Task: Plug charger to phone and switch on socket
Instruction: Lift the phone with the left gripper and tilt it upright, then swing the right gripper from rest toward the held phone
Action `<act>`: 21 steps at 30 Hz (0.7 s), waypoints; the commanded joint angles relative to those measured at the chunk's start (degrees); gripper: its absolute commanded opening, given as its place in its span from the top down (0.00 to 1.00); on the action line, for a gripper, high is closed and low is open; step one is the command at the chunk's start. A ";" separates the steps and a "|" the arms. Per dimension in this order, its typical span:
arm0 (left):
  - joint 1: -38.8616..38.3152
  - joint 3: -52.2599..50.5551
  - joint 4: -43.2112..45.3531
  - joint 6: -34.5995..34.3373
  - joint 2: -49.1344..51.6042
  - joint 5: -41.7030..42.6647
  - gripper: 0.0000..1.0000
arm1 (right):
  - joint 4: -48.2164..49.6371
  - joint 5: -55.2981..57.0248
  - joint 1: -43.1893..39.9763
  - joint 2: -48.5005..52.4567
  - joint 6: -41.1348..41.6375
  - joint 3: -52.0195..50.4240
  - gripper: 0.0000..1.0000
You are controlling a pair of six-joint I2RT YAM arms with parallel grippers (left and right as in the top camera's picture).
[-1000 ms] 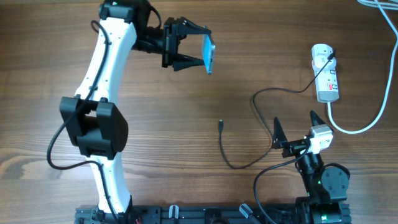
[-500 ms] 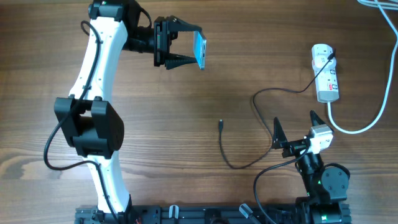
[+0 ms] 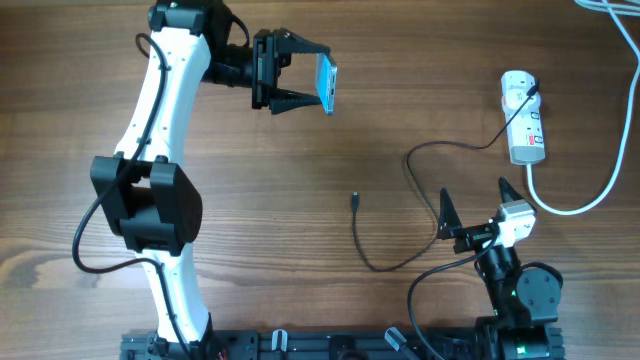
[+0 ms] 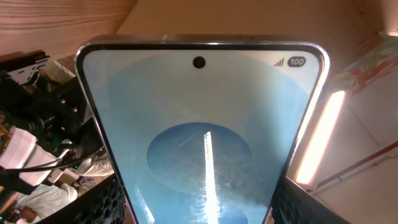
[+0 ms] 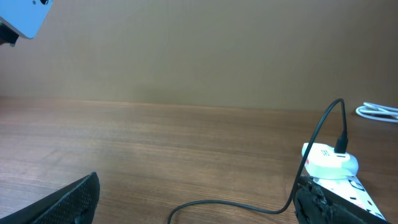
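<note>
My left gripper (image 3: 312, 88) is shut on the phone (image 3: 327, 84) and holds it tilted above the back middle of the table. Its teal-blue screen fills the left wrist view (image 4: 202, 134), between the two fingers. The charger, a thin black cable (image 3: 415, 165), runs from its plug in the white socket (image 3: 523, 131) to a loose connector tip (image 3: 355, 200) on the table's middle. My right gripper (image 3: 474, 208) is open and empty near the front right. In the right wrist view the cable (image 5: 314, 140) rises to the socket (image 5: 333, 162).
A thick white cord (image 3: 590, 200) loops from the socket toward the table's right edge and back corner. The wooden table (image 3: 250, 200) spreads between the phone and the connector tip.
My left arm swung the phone left and back, then slightly right again. The right arm, cable and socket have not moved.
</note>
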 commanded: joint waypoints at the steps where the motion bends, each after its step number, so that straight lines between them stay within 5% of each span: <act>1: -0.26 1.22 -0.24 0.07 -2.23 3.21 0.41 | 0.20 0.55 0.17 -0.57 -0.09 -0.09 0.00; 17: -0.37 1.22 -0.20 0.11 -2.23 3.21 0.41 | 1.53 0.22 0.17 -0.57 0.35 -0.09 0.00; 21: -0.37 1.22 -0.22 0.13 -2.23 3.21 0.42 | 1.44 -12.00 0.17 -0.57 16.41 -0.09 0.00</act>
